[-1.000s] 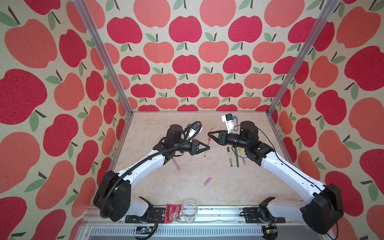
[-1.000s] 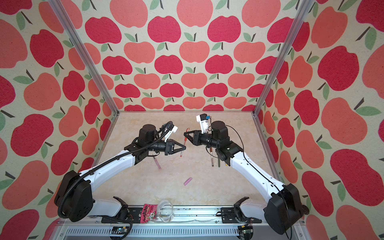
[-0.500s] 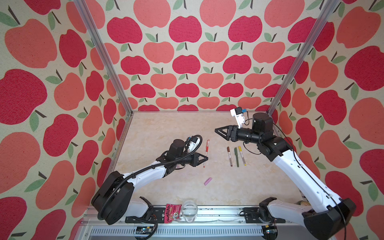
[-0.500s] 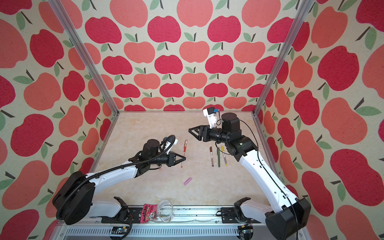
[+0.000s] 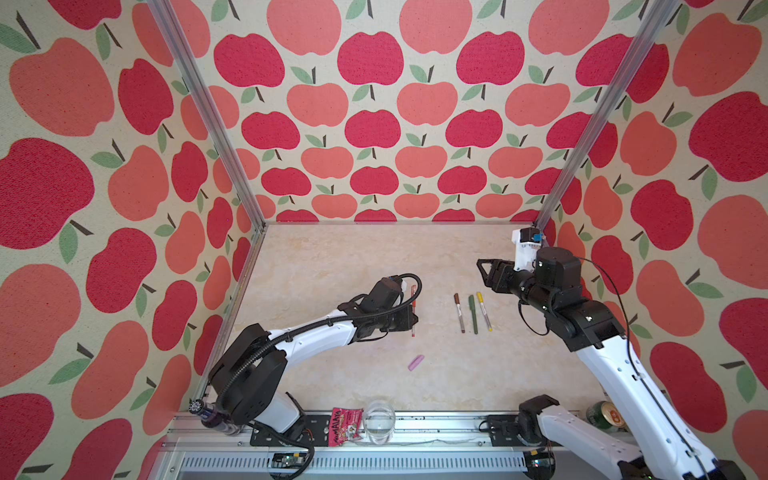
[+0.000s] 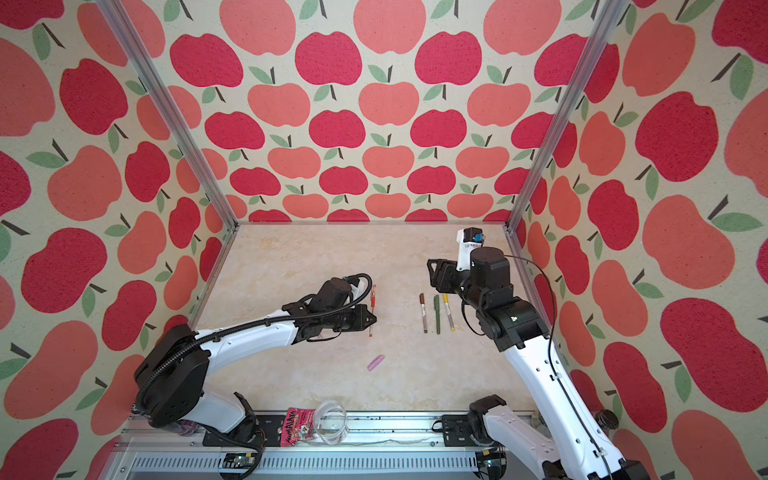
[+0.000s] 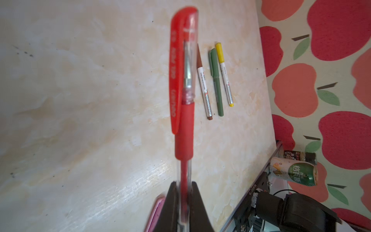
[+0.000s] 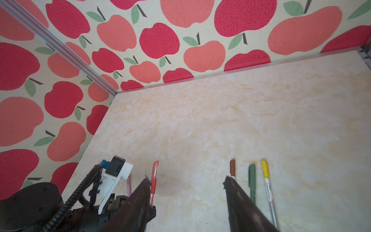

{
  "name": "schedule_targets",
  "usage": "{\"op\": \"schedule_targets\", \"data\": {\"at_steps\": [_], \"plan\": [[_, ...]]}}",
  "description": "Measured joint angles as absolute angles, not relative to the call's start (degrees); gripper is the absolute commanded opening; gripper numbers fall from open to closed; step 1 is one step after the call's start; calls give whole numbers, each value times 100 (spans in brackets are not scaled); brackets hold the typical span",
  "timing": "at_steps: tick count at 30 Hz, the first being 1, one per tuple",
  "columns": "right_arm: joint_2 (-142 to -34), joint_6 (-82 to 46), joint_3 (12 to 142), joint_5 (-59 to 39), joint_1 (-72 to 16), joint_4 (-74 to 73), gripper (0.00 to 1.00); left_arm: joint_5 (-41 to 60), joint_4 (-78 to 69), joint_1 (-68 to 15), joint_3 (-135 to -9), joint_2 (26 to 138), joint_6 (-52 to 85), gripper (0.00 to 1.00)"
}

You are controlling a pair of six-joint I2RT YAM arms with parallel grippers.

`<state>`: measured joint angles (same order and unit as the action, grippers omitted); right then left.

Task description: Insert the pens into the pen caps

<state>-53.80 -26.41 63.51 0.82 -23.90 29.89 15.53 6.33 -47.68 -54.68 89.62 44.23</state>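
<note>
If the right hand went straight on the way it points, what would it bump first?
Probably just bare table, in the gap between the red pen and the brown-capped pen. The open right hand points there and nothing stands in between, though depth is unclear.

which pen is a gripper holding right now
The red pen, clamped in the left gripper. The brown-capped pen, green pen and yellow-capped pen lie side by side on the table, ungripped.

Worktop [image 5: 332, 257]: pale marbled beige.
Walls [image 5: 374, 124]: apple-printed, on three sides.
Snack packet [image 5: 345, 426]: pink, on the rail by the front edge's middle.
Glass [image 5: 379, 420]: clear, just beside the packet.
Can [image 5: 604, 415]: green, off the front right corner.
</note>
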Motion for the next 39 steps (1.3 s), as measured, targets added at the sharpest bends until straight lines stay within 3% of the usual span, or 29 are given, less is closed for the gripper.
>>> {"op": "schedule_targets", "data": {"at_steps": [20, 30, 39], "plan": [[-5017, -2644, 6012, -93, -1782, 3050, 64, 926, 2290, -5435, -8364, 11721, 5808, 0], [-4783, -2641, 5889, -158, -1688, 3035, 64, 998, 2536, -5485, -9115, 12414, 5927, 0], [-4740, -2641, 5835, -250, -1614, 3013, 64, 1094, 2788, -5507, -9738, 12820, 5900, 6]]}}
